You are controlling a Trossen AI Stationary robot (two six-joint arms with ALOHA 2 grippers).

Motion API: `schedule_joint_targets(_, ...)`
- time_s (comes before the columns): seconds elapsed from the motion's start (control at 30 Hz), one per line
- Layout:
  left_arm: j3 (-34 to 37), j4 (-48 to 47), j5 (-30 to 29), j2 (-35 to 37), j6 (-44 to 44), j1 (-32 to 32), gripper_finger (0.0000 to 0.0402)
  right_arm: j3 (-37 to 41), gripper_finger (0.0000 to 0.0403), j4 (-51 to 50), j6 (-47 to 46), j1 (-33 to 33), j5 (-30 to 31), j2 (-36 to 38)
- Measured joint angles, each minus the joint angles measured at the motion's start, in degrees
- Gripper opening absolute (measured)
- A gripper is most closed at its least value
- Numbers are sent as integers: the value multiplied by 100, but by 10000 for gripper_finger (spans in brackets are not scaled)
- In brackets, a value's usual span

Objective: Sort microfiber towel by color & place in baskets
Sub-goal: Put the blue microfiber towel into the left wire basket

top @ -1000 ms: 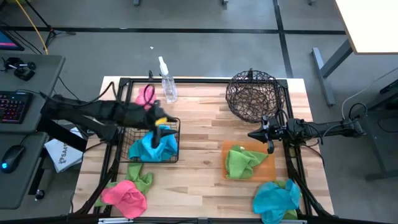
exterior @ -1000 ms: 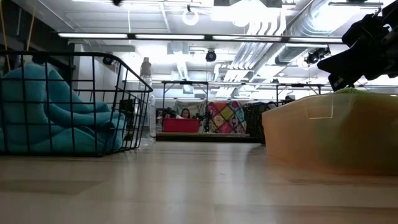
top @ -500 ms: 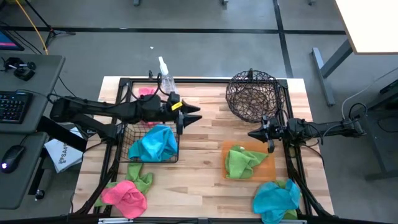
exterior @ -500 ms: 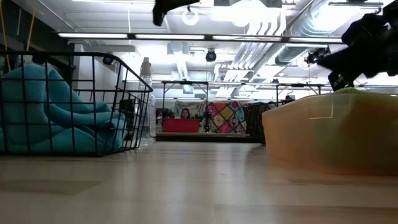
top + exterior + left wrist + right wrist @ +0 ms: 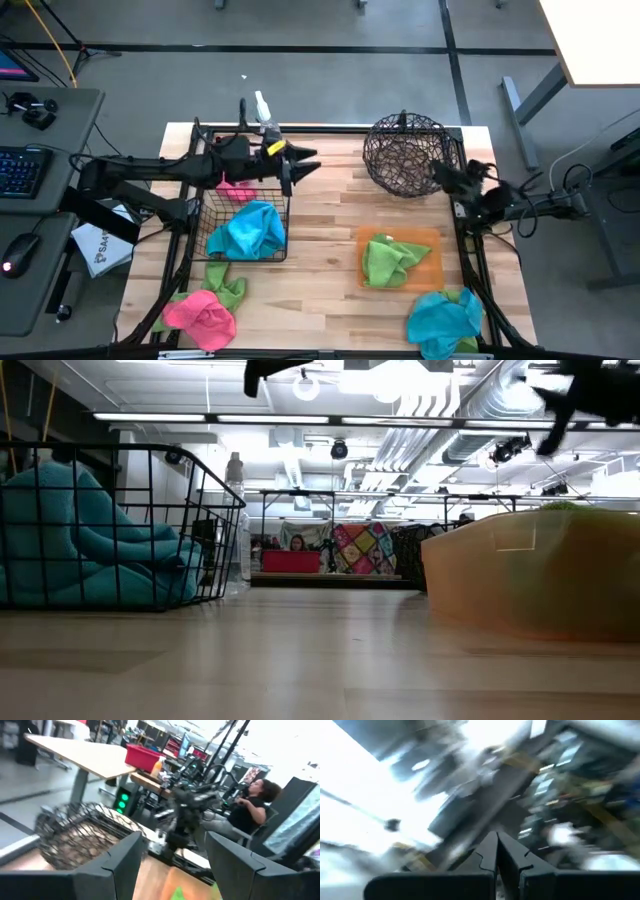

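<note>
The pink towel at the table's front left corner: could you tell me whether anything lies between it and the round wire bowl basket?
Yes. On a straight line from the pink towel to the round wire bowl basket, the black wire basket's near corner with the blue towel sits close alongside. Apart from the green towel right beside the pink one, the rest is bare tabletop.

bright overhead ceiling lights (image 5: 305, 385) glare in the low view; the desk (image 5: 330, 250) is evenly lit with soft shadows; the right wrist view is heavily motion-blurred.
</note>
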State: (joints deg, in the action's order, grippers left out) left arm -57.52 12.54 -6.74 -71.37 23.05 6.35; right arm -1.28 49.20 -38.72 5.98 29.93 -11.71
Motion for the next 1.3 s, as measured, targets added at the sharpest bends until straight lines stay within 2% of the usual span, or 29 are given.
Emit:
schedule_joint_targets(0.1,0,-165,7,160,-182,167,207,-554,0,15,-46,2,-986,-519)
schedule_joint_targets(0.17,-2,-299,11,268,-252,244,207,-1111,1,-739,-138,7,-1309,-944)
schedule_joint_targets(0.3,-2,-694,154,532,-372,377,207,-2532,15,-3248,-226,8,-1954,-1897)
schedule_joint_targets(0.43,-2,-1213,439,836,-414,422,207,-4203,62,-5710,-480,109,-2909,-2958)
schedule_joint_targets(0.6,-4,-2070,869,1133,-420,416,207,-6300,129,-8744,-756,609,-3568,-4308)
schedule_joint_targets(0.8,-4,-2679,919,1335,-425,414,207,-8072,170,-11623,-1962,1451,-4611,-5716)
schedule_joint_targets(0.97,-4,-2811,1006,1313,-603,409,207,-8565,174,-12964,-3323,2242,-5301,-6435)
schedule_joint_targets(1.17,-4,-2859,1241,1306,-819,390,207,-8306,174,-13169,-4910,3171,-6047,-6917)
schedule_joint_targets(1.3,-4,-2873,1239,1306,-875,376,207,-7958,174,-13179,-5674,3484,-6357,-7190)
